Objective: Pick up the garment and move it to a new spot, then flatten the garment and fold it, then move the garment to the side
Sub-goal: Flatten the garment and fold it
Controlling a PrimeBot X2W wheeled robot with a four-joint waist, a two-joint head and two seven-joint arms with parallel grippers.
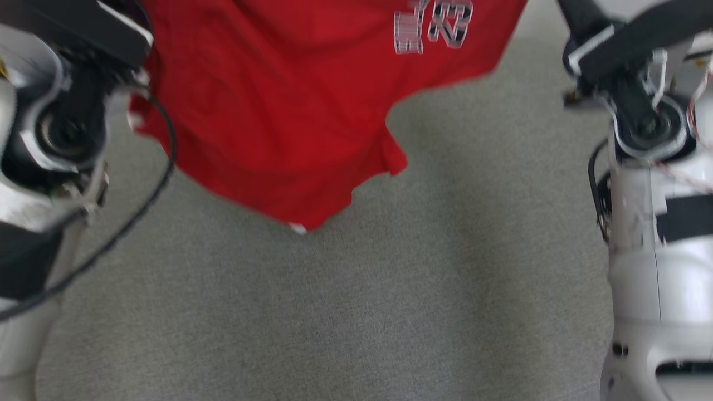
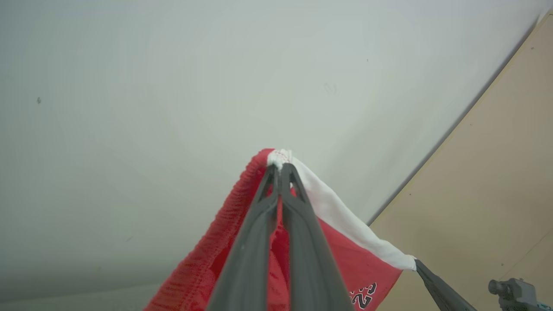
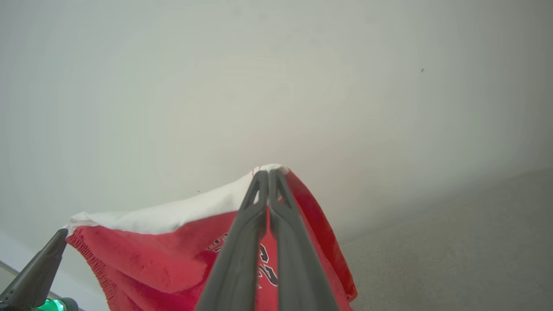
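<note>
The left tool (image 2: 280,170) has its fingers pressed together on one corner of the red garment (image 2: 345,259), at the end of its white band (image 2: 341,214). The right tool (image 3: 268,173) is clamped the same way on the band's other corner. The band runs stretched between them, and the garment hangs in the air above the grey carpet (image 1: 390,306), before a pale wall (image 2: 173,86).

Bare carpet (image 1: 356,312) lies open between left arm (image 1: 33,139) and right arm (image 1: 657,223), under the hanging garment (image 1: 289,111). A cable (image 1: 128,224) loops into the gap at left. Ahead stands a pale wall (image 2: 173,86), a wooden panel (image 2: 497,172) beside it.
</note>
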